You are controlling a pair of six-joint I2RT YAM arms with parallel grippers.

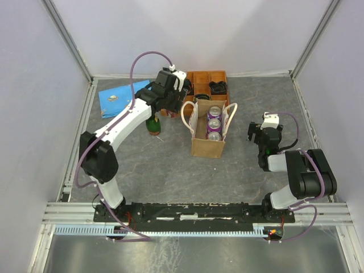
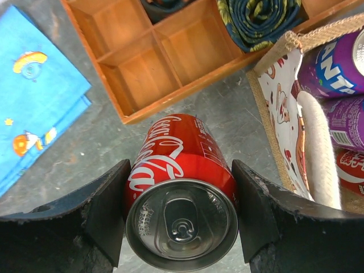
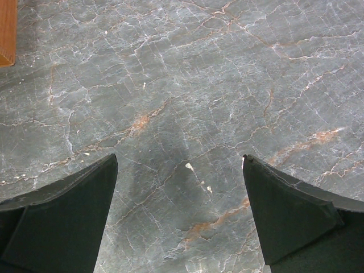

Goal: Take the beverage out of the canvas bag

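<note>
The canvas bag (image 1: 207,147) stands open in the middle of the table, with cream handles and several cans (image 1: 214,120) upright inside. Its printed wall (image 2: 281,96) and purple cans (image 2: 335,60) show at the right of the left wrist view. My left gripper (image 1: 166,98) (image 2: 181,166) is left of the bag, in front of the wooden tray. It is shut on a red Coca-Cola can (image 2: 176,170), which is tilted with one finger on each side. My right gripper (image 1: 257,134) (image 3: 179,165) is open and empty, over bare table right of the bag.
An orange wooden compartment tray (image 1: 200,77) (image 2: 165,57) with rolled dark cloths stands behind the bag. A blue printed cloth (image 1: 116,96) (image 2: 34,85) lies at the back left. A green bottle (image 1: 153,124) stands under my left arm.
</note>
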